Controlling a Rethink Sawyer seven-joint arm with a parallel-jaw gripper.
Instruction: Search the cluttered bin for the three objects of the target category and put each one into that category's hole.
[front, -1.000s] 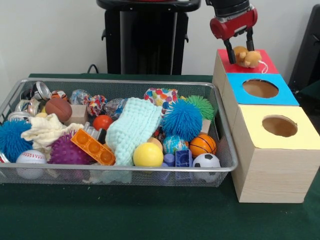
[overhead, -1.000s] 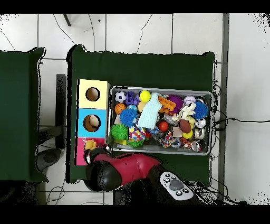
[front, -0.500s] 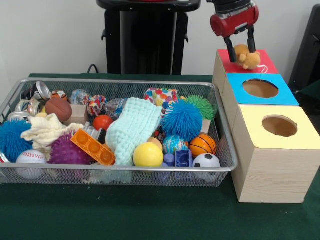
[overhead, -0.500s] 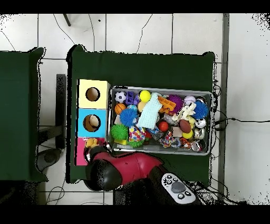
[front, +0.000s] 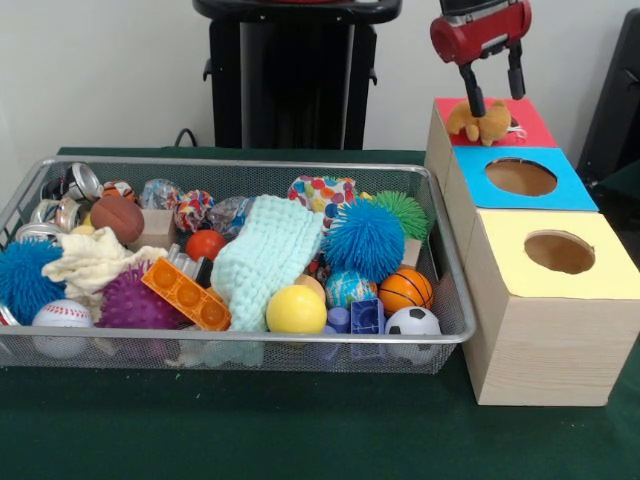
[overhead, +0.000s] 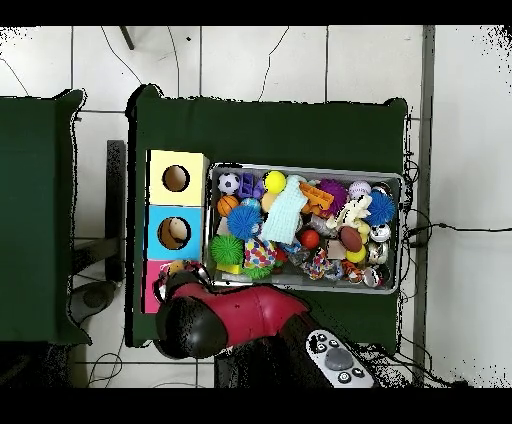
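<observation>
Overhead, the red box (overhead: 157, 287) is largely covered by the arm, and its hole cannot be made out in either view; from the front, the gripper (front: 495, 93) is seen above it, fingers spread apart, the left one down at the tan plush toy (front: 481, 122), which lies on the red top; the blue box (front: 520, 177) and yellow box (front: 556, 254) show open holes beside the wire bin (front: 230, 352); a dark green cloth (front: 240, 430) covers the table; white floor tiles (overhead: 270, 60) surround it.
</observation>
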